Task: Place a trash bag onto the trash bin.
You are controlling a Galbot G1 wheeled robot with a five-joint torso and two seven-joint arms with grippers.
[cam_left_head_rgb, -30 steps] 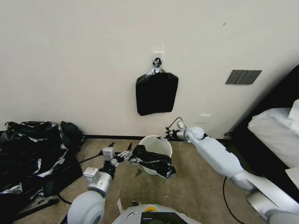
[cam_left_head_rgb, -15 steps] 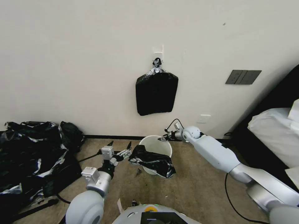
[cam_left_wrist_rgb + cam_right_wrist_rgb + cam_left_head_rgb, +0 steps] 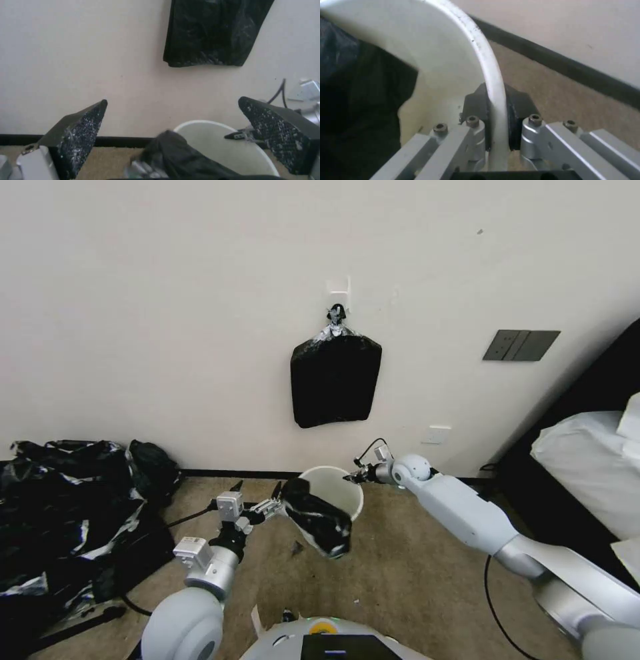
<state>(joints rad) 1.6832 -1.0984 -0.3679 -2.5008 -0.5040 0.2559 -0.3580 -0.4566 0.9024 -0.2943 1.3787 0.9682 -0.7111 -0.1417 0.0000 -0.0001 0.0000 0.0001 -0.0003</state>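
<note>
While tilted on the tan carpet, trash bin (image 3: 347, 493): round white plastic.
Trash bag (image 3: 319, 517): glossy, crumpled, draped over its near rim.
Right gripper (image 3: 497, 117): pinching the far rim.
Left gripper (image 3: 257, 491): spread wide, just beside the bag.

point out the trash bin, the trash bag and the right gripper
trash bin (image 3: 347, 488): head view, bare inner wall.
trash bag (image 3: 320, 519): head view, middle of the draped plastic.
right gripper (image 3: 497, 117): right wrist view, between pads clamping the rim.

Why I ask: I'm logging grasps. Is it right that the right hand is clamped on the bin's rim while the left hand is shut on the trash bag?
Not quite. The left wrist view shows the left hand open, its fingers spread apart, not shut on the trash bag. The right hand does clamp the trash bin rim.
</note>
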